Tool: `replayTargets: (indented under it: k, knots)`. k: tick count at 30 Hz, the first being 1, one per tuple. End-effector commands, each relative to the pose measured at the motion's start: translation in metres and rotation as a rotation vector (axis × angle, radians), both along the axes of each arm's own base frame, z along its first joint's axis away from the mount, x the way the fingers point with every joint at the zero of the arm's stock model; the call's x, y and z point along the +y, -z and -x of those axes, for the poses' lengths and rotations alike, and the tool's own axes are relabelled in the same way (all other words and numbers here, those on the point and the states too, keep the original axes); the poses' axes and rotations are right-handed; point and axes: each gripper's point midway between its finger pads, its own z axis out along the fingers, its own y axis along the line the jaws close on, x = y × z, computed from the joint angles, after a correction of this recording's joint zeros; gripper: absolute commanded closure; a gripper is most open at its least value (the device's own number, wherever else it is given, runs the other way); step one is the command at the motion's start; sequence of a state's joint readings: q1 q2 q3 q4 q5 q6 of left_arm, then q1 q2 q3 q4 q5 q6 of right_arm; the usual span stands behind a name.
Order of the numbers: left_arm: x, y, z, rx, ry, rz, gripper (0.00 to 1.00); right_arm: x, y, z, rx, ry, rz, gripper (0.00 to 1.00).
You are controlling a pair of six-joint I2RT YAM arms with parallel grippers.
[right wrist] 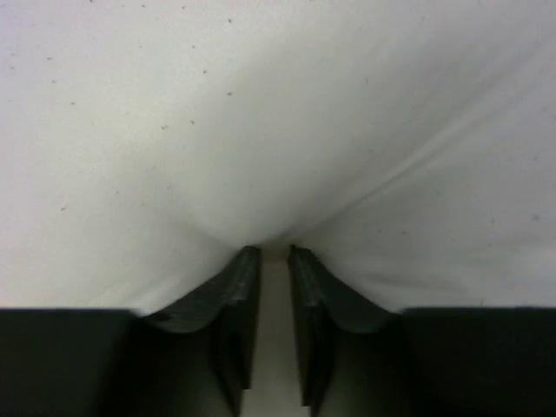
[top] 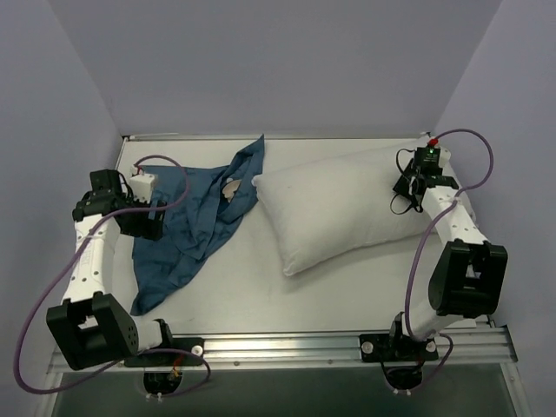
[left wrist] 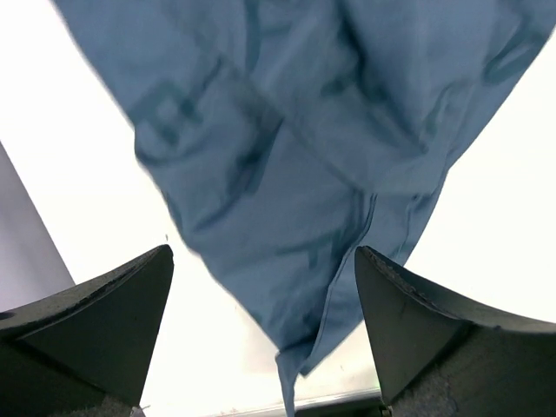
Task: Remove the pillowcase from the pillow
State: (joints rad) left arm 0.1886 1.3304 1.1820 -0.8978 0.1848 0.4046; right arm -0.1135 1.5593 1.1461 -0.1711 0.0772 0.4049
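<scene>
**A:** Where does the pillowcase (top: pixel 187 217) lie?

**B:** Crumpled on the left half of the table (top: pixel 234 291). It runs from near the middle of the far edge down toward the near left corner. None of it covers the pillow (top: pixel 339 213), so I judge the case to be off already.

**A:** And the pillow?

**B:** Bare and white, lying slantwise just right of centre. Its far left corner is just beside the blue cloth, and I can't tell whether they touch.

**A:** Why is the left gripper (left wrist: pixel 261 261) over the case?

**B:** It hangs above the cloth near the left edge with its jaws spread wide, grasping nothing. The fabric lies slack below them. That reads as a let-go: the case is put down clear of the pillow.

**A:** And the right gripper (right wrist: pixel 274 252)?

**B:** It is at the pillow's far right end, close to the far right corner. The jaws stand almost together, and creases in the pillow's skin run in to their tips. It looks like a pinch on the pillow's fabric, probably to anchor the pillow on its side of the table. What remains, I think, is to loosen that pinch.
</scene>
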Motion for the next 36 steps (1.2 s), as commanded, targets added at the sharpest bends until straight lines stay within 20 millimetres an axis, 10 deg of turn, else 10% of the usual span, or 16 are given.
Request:
replayTargets:
  k: [1,12,36]
  knots:
    - [0.020,-0.007,0.015,-0.071,-0.062,-0.044,0.06,0.020,-0.001,0.032,0.074,-0.076,-0.027,0.66]
    - [0.023,0.003,0.066,-0.175,-0.083,-0.141,0.06,0.043,-0.043,0.078,-0.091,-0.091,0.001,0.06]
    - [0.031,0.008,0.090,-0.157,-0.148,-0.200,0.06,0.077,-0.071,0.127,-0.280,-0.219,-0.031,0.08]
